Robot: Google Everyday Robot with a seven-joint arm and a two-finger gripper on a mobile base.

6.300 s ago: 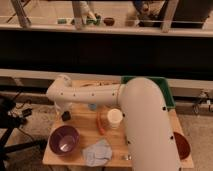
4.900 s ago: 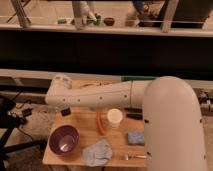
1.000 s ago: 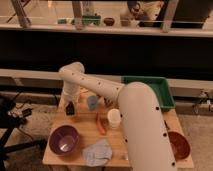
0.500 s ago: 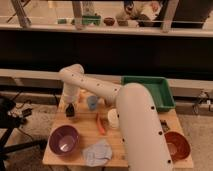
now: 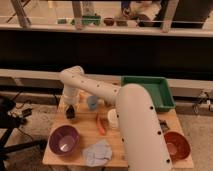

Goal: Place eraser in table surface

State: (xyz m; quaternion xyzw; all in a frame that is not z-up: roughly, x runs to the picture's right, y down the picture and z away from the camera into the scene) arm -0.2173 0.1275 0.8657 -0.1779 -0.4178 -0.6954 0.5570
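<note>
The light tan wooden table surface (image 5: 82,129) carries a round purple bowl (image 5: 63,139) at its front left corner, and everything else is placed from that bowl. The dark gripper (image 5: 70,111) hangs directly behind the bowl, close over the tabletop, at the end of the white robot arm (image 5: 131,117), which bends at an elbow higher up behind the bowl and widens as it sweeps down to the bowl's right. The gripper's tip is one dark mass; whether it is clenched, released or grasping the small black rectangular eraser cannot be told, and the eraser cannot be picked out apart from it. A crumpled blue-grey cloth pad (image 5: 96,152) lies just right of the bowl. A thin orange-red object (image 5: 101,125) lies right of the bowl and behind the cloth pad. A small blue cup (image 5: 92,102) stands behind and right of the bowl, near the gripper. A white cup (image 5: 112,118) sits farther right. A rectangular green tray (image 5: 159,97) sits far right and behind, and a round reddish-brown bowl (image 5: 176,145) stands far right of the purple bowl.
</note>
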